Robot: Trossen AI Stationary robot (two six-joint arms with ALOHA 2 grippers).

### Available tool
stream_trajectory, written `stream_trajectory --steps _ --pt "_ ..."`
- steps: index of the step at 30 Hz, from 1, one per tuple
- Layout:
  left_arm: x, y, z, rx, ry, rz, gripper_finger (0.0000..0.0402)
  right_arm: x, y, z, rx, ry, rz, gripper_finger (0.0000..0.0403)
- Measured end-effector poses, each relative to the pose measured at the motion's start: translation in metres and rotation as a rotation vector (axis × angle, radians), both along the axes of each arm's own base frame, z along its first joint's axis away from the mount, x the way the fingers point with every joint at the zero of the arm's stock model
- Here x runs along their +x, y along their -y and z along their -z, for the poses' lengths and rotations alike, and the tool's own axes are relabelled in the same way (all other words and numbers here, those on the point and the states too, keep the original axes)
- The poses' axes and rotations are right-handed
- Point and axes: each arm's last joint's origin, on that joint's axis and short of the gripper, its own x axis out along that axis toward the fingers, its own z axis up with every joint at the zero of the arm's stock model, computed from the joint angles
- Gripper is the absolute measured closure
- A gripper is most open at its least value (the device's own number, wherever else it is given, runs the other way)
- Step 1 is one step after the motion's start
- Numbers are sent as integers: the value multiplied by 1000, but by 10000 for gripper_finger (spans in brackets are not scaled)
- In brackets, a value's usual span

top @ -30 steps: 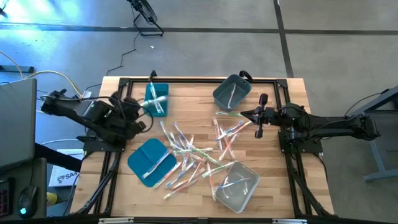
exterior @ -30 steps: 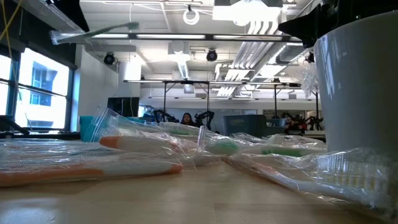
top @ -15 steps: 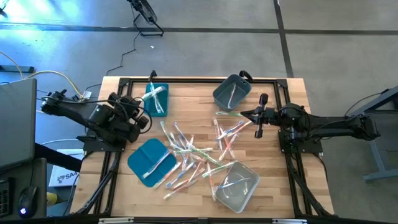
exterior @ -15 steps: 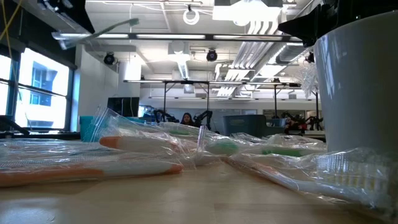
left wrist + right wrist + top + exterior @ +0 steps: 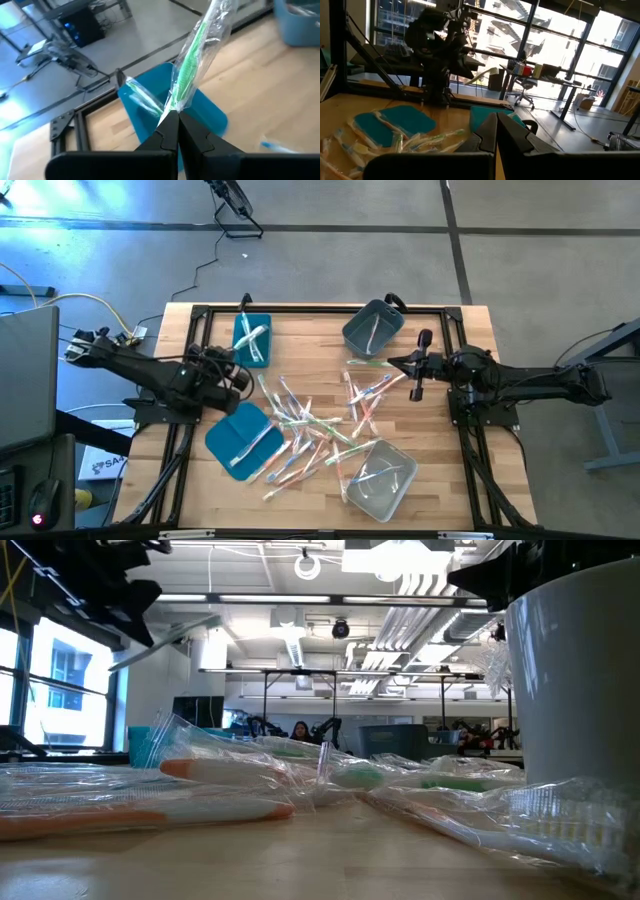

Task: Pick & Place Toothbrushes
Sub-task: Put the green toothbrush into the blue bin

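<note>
The left gripper (image 5: pixel 172 116) was clamped on a green-handled toothbrush in a clear wrapper (image 5: pixel 192 65) — its long axis running straight out past the fingertips — with the teal rectangular bin (image 5: pixel 150 107) just beyond, while the right gripper (image 5: pixel 393 363), closed and empty, waited across the table.

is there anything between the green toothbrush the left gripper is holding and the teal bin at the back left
Nothing visible. The left gripper holds the green toothbrush in the air, with the teal bin just beyond it and open-topped.

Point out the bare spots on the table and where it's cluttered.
Bare wood lies between the teal bin and grey bin, and along the front left edge below the teal lid. The loose toothbrushes crowd the middle, up to the clear bin.
</note>
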Motion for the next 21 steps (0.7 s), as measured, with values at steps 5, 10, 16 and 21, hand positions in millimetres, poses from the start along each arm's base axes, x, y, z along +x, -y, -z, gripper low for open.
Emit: stream_trajectory --steps 5,10,16,21 --pt "9 -18 -2 12 -23 -67 401 0 0 -2 -15 22 15 400" --pt "25 -40 -8 -4 -80 -28 401 -1 1 -4 -62 27 57 400" --pt "29 -71 -12 -34 -120 -36 401 -1 2 -5 -92 39 65 400" --pt "21 -95 -10 -122 -122 -79 401 -1 1 -7 -116 51 65 400"
